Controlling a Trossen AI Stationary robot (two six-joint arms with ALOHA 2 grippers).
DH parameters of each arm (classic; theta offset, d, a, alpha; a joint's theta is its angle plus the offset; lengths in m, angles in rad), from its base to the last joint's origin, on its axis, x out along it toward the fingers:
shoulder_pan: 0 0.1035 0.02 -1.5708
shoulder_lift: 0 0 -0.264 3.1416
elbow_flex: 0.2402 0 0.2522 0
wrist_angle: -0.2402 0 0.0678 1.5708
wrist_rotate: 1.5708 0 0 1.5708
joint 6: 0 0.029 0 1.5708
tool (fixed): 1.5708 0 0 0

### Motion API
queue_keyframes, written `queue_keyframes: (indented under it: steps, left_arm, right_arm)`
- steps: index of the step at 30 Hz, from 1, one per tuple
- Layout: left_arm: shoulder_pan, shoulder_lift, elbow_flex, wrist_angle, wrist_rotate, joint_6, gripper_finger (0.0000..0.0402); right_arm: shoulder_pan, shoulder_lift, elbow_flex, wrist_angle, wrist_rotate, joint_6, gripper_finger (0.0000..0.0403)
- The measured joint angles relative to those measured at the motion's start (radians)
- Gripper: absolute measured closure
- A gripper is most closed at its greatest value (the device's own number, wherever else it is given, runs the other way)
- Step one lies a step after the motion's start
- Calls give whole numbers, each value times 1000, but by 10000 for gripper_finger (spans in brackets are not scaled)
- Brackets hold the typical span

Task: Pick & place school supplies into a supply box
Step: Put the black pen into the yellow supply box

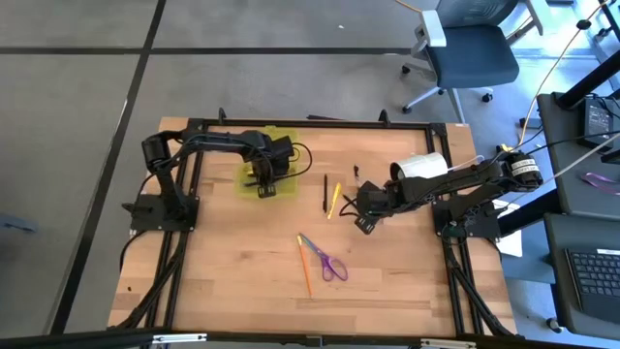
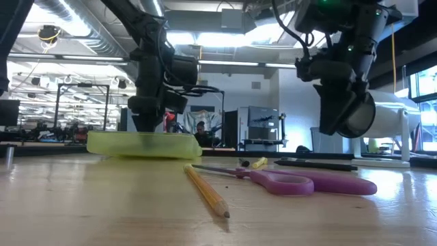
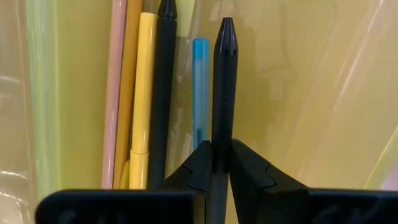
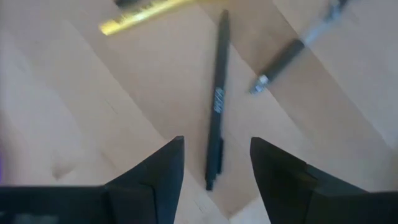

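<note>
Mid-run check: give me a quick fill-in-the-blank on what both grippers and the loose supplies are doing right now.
1. The left gripper is shut on a black ____ over the translucent yellow-green plastic supply box.
2. The right gripper hangs with its fingers ____ above a black pen on the wooden table.
3. The scissors lying on the table have ____ handles.
4. Beside the scissors lies an orange ____.

Missing words: pen; open; purple; pencil

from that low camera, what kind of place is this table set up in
Most likely a robotics lab or workshop. Behind the wooden table run exposed ceiling ducts and strip lights, with benches of equipment and a person seated far off.
</note>
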Motion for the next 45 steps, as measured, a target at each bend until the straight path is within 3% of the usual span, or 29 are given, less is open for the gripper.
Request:
queue_keyframes:
  steps: [11, 23, 32, 45]
  left_arm:
    - [0, 0, 0, -1, 0, -33, 350]
    - [-18, -3, 0, -2, 1, -29, 303]
    - [-25, -108, 0, 12, 2, -95, 292]
    - [-56, -245, 0, 103, 3, -210, 298]
  right_arm:
    - [0, 0, -71, 47, -48, 73, 216]
    - [0, 1, -181, 205, -52, -4, 216]
    - [0, 0, -263, 288, -47, -26, 218]
    - [0, -3, -301, 332, -40, -198, 299]
